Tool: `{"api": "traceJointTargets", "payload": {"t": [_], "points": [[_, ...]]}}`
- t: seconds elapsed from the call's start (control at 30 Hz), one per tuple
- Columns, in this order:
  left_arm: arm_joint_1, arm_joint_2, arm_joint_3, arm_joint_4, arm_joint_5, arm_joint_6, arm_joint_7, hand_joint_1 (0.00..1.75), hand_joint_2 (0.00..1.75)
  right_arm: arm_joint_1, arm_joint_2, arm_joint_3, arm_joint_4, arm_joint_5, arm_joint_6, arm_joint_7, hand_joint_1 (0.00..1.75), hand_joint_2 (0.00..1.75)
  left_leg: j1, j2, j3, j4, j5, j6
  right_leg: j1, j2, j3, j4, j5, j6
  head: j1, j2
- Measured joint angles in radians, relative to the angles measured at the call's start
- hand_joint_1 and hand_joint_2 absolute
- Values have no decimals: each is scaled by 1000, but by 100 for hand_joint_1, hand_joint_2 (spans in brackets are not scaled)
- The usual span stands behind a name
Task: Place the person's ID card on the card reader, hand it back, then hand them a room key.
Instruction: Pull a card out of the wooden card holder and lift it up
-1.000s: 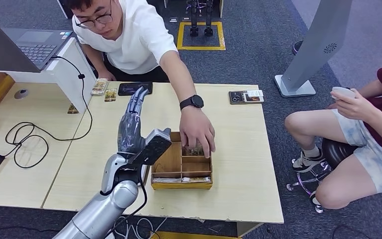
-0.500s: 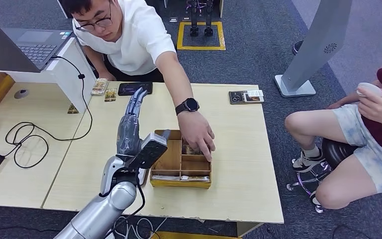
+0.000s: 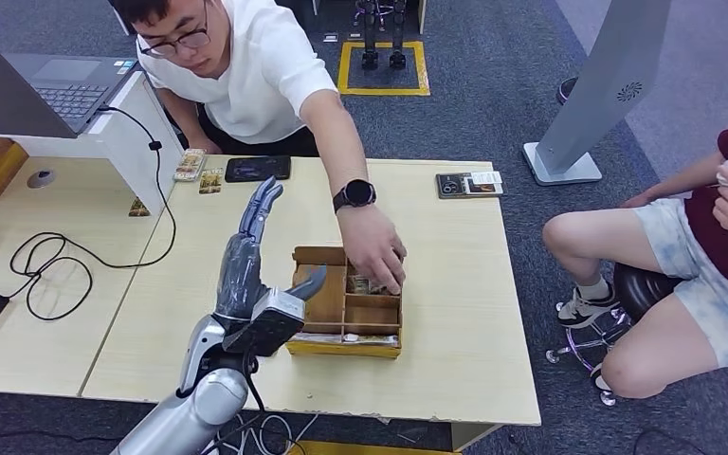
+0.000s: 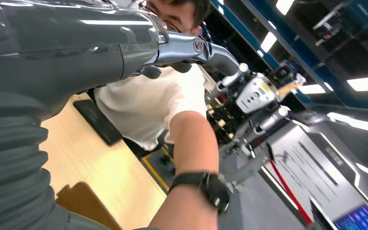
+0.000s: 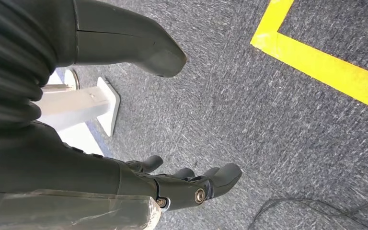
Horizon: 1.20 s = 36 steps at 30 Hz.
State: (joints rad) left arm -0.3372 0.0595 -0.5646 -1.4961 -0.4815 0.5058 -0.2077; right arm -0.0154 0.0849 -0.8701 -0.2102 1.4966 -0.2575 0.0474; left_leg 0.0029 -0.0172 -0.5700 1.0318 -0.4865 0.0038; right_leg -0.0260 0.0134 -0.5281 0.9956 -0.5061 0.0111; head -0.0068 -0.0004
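My left hand (image 3: 245,264) is raised over the wooden table (image 3: 455,313), fingers straight and apart, holding nothing; it appears large in the left wrist view (image 4: 76,43). Just to its right stands a wooden compartment box (image 3: 341,348). A person in a white shirt reaches across and has a hand (image 3: 376,254) in the box's far right compartment, on some cards (image 3: 362,284). A flat black device (image 3: 257,169), perhaps the card reader, lies at the table's far edge. My right hand (image 5: 139,184) hangs over the carpet, fingers loosely apart and holding nothing.
Small cards (image 3: 190,165) lie next to the black device. A second black item (image 3: 469,184) sits at the far right of the table. A laptop (image 3: 57,85) and cables (image 3: 52,265) occupy the left desk. Another person (image 3: 701,246) sits to the right.
My left hand has shifted and risen a little. The person's hand has shifted slightly inside the box. The seated person on the right has moved a hand to the right.
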Motion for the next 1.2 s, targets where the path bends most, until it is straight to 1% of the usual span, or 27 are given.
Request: {"api": "traceJointTargets", "payload": {"t": [0.13,0.37,0.53,0.67,0.8,1.0,1.2], "points": [[24,26,-27,-44,16,-29,-33,0,175,3,-2,0,0,-1,1,-5,0,175,0,0,0,0,0,0,0,0,0,0,0,0,0,0],[61,88,-81,-91,-3,-86,-115,0,175,6,-8,0,-1,-1,9,-13,0,175,0,0,0,0,0,0,0,0,0,0,0,0,0,0],[79,123,-109,-96,-55,-102,-143,0,175,6,-13,0,-2,-1,16,-14,0,175,0,0,0,0,0,0,0,0,0,0,0,0,0,0],[92,143,-126,-96,-79,-124,-157,0,175,6,-16,0,-3,-1,18,-16,0,175,0,0,0,0,0,0,0,0,0,0,0,0,0,0],[100,156,-150,-95,-110,-132,-157,0,175,6,-18,0,-3,0,19,-16,0,175,0,0,0,0,0,0,0,0,0,0,0,0,0,0],[105,162,-203,-79,-168,-148,-130,0,175,3,-20,4,-10,2,26,-15,0,175,0,0,0,0,0,0,0,0,0,0,0,0,0,0],[105,158,-254,-47,-224,-162,-78,0,175,-2,-21,18,-16,7,33,-8,0,175,0,0,0,0,0,0,0,0,0,0,0,0,0,0]]}}
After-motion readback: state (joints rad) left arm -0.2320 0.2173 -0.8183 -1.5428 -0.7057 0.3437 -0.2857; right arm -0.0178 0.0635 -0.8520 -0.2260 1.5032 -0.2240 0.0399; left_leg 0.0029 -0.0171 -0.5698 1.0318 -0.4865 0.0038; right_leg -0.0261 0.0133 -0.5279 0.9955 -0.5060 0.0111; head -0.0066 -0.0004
